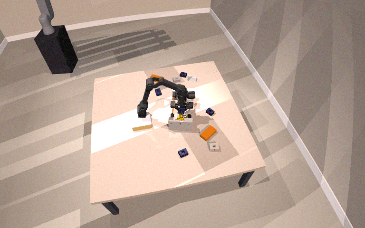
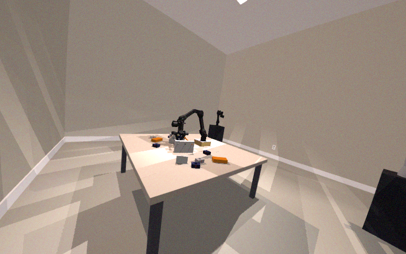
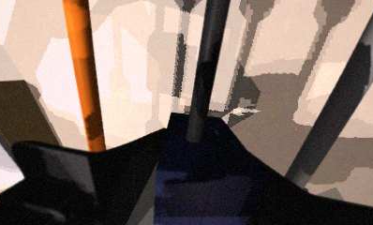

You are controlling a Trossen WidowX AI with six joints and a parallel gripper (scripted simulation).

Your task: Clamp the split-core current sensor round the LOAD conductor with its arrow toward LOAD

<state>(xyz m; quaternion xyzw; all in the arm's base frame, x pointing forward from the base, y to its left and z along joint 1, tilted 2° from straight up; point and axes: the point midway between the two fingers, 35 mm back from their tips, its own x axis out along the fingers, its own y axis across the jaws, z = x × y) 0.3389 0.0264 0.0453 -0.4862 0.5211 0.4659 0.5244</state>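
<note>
My gripper (image 1: 182,109) (image 3: 197,138) is slightly open around the dark blue sensor (image 3: 200,202), low behind the grey terminal block (image 1: 180,126) (image 2: 183,147). In the wrist view a thin gap shows beside the sensor's left side. The sensor sits at the middle, dark conductor (image 3: 211,56), which runs into its top; its halves look together, but the latch and arrow are hidden. An orange conductor (image 3: 84,61) (image 1: 173,105) runs to the left and a grey conductor (image 3: 335,105) to the right. A yellow label (image 1: 180,118) is on the block; its lettering is unreadable.
A white-topped, tan-sided box (image 1: 142,127) (image 2: 202,143) stands under the arm's base. Orange blocks (image 1: 208,133) (image 2: 219,160), other blue pieces (image 1: 183,152) (image 2: 195,164) and white pieces (image 1: 214,146) (image 2: 181,160) lie around on the table (image 1: 113,175).
</note>
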